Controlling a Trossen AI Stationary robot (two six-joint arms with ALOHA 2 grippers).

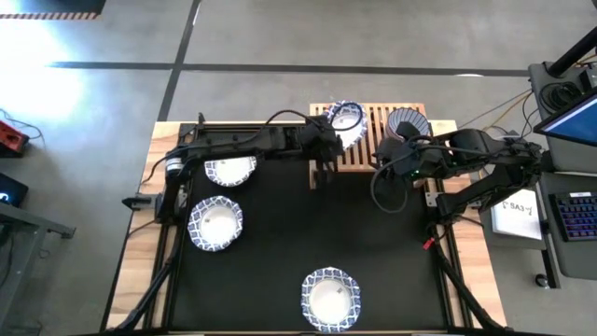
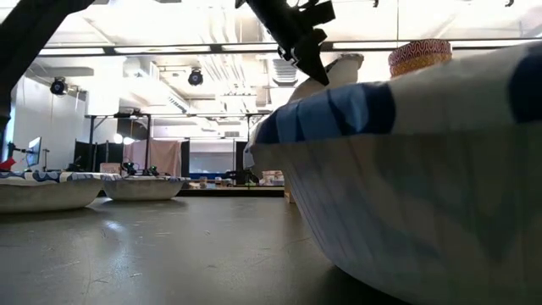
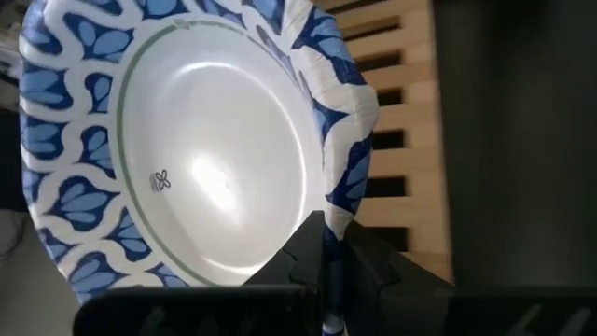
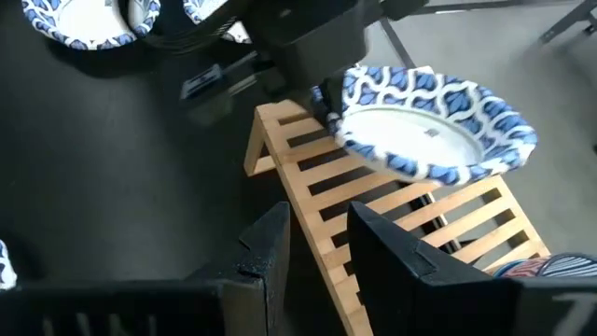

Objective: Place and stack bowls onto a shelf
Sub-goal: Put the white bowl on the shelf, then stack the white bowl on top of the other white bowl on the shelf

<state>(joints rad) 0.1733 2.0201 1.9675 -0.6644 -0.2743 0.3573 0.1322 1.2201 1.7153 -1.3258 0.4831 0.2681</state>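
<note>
A white bowl with a blue-patterned rim (image 1: 347,119) hangs tilted over the left part of the light-wood slatted shelf (image 1: 373,149), with my left gripper (image 1: 326,140) shut on it. A small patterned bowl (image 1: 406,121) stands on the shelf's right end. My right gripper (image 4: 317,247) hovers open above the shelf's near right side, with nothing between its fingers. Three more white bowls with blue rims rest on their bases on the black mat: two at the left (image 1: 230,171) (image 1: 215,224) and one at the near edge (image 1: 330,299). My left gripper pinches the bowl's rim (image 3: 340,215) between its two fingers, one on the inside and one on the outside. The fingers come from the table's left, slanting down. The bowl (image 4: 429,131) is lifted clear of the shelf and tilted, its hollow facing up.
The shelf (image 4: 392,215) stands at the mat's far edge, its middle slats bare. The near bowl (image 2: 406,169) fills the right of the low view. A keyboard (image 1: 574,219) and a paper pad (image 1: 516,213) lie beyond the table's right edge.
</note>
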